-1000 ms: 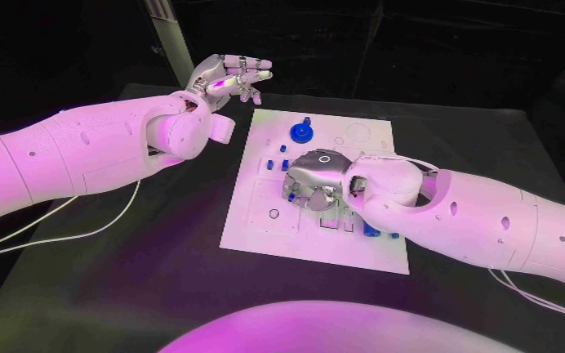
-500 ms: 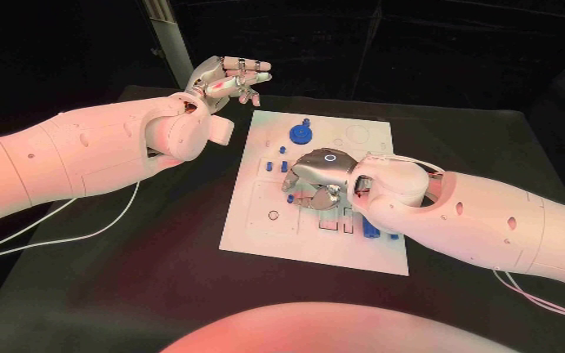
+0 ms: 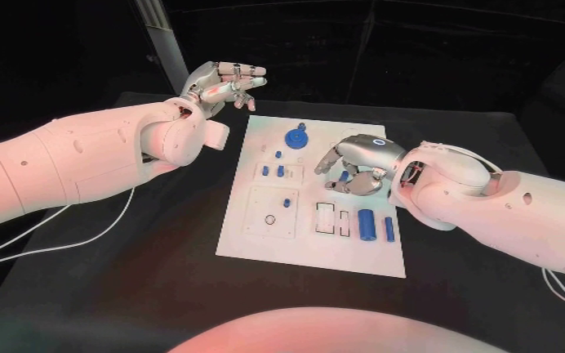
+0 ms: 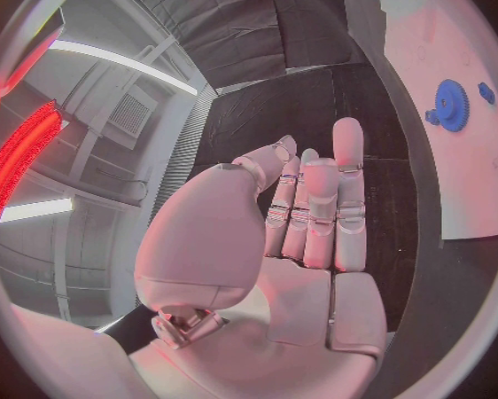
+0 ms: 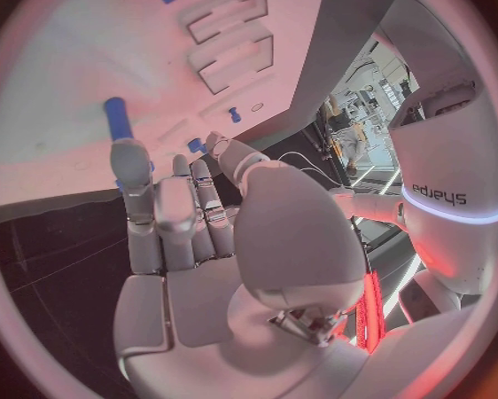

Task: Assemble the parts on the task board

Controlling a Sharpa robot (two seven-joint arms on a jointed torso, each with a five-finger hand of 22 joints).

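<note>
So the left hand [image 3: 224, 83] is parked up off the table [image 3: 153, 271], past the far left corner of the task board [image 3: 265, 243], palm sideways with the fingers [image 4: 349, 173] straight and close together, thumb bent beside them, nothing in it. That leaves the whole left strip of table and the near edge open, apart from a thin white cable [image 3: 71, 243] trailing along the left side.

The board itself is a white plate sitting mid-table, long side running away from the robot. Near its far edge there's a blue gear [image 3: 299, 135] lying flat on it; the left wrist camera catches the same gear [image 4: 452, 105] too. Below that, a few small blue pegs [image 3: 272, 171] sit on the left half, one more small blue piece [image 3: 288, 203] in a square plate section, and two blue cylinders [image 3: 377, 224] lie side by side toward the near right corner, next to some rectangular slots [image 3: 332, 218].

The right hand [image 3: 359, 163] hovers over the right edge of the board, fingers [image 5: 150, 213] curled downward above a blue peg [image 3: 343, 176]. Can't tell if it's actually pinching anything. The right forearm covers the table beyond the board's right edge.
</note>
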